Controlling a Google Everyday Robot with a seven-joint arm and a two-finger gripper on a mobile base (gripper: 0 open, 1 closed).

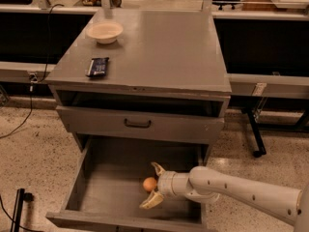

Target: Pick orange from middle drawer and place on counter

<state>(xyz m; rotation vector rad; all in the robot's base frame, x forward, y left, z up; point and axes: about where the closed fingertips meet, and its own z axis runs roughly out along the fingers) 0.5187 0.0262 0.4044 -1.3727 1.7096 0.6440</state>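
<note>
The orange (149,184) lies on the floor of the open middle drawer (113,180), right of its centre. My gripper (153,186) reaches in from the right on a white arm. Its two cream fingers (151,201) are spread open, one behind the orange and one in front of it, so the orange sits between them. I cannot tell whether they touch it. The grey counter (159,50) is the cabinet top above.
A cream bowl (104,32) and a dark flat packet (97,66) lie on the counter's left side. A shut drawer front with a dark handle (137,124) hangs above the open drawer. Dark benches stand left and right; speckled floor surrounds the cabinet.
</note>
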